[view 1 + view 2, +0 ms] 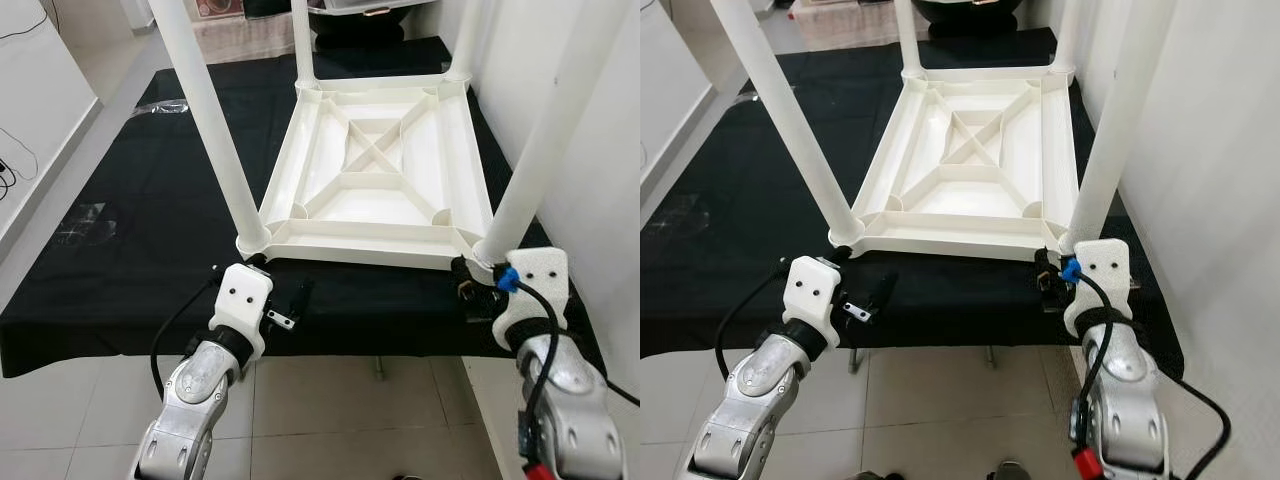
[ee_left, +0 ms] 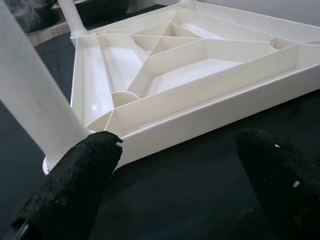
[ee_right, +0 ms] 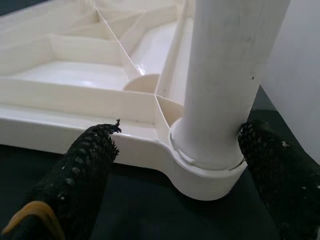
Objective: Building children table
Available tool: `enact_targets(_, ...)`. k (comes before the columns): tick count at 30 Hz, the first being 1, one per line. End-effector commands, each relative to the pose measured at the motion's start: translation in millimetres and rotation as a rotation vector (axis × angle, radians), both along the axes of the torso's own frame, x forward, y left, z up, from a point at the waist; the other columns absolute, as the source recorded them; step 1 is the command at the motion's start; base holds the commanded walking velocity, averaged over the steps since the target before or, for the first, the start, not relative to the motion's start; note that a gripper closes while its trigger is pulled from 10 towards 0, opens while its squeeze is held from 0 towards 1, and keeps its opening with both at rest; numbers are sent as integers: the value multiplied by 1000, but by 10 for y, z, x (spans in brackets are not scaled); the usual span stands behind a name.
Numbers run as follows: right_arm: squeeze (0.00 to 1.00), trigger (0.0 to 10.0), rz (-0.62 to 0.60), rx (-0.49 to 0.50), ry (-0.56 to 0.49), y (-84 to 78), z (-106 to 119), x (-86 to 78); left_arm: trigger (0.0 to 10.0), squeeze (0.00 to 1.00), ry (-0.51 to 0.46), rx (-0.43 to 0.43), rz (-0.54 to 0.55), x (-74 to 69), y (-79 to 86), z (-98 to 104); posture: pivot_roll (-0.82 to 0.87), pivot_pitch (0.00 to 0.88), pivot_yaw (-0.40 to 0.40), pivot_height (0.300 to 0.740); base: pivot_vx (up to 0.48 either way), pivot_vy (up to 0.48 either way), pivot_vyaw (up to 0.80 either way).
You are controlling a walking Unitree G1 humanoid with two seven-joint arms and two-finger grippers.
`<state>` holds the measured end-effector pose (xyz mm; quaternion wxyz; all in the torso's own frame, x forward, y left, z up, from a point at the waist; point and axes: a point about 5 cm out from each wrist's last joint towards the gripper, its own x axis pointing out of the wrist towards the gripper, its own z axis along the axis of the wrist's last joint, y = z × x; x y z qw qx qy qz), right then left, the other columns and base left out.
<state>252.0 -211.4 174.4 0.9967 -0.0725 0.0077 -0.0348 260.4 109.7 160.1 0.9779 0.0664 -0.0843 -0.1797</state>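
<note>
— Black cloth (image 1: pixel 130 210) covers the bench; upturned table (image 1: pixel 375 175) lies near its front edge, four legs up.

— I see both grippers spread: right gripper (image 3: pixel 180 165) straddles the front-right leg (image 3: pixel 225 75), left gripper (image 2: pixel 175 175) faces the rim. Squeezing off-centre could tilt that leg.

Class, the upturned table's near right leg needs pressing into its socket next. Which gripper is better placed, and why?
Right. The right gripper has its open fingers either side of the near right leg at the socket. The left gripper is open before the table's near edge, beside the opposite leg.

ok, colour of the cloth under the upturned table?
Black cloth, plain; clearest in the left eye view.
</note>
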Motion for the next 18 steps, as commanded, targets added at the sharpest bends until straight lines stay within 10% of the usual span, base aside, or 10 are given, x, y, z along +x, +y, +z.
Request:
enact_targets(1,0,10000,23,27,-5,42,-1,-42,10000,0,-3,33,-1,-6,14,1,-116,177,98,740,0,0,0)
enact_targets(18,0,10000,323,43,-140,632,205,191,10000,0,-130,101,53,112,-13,240,-80,158,95,740,0,0,0)
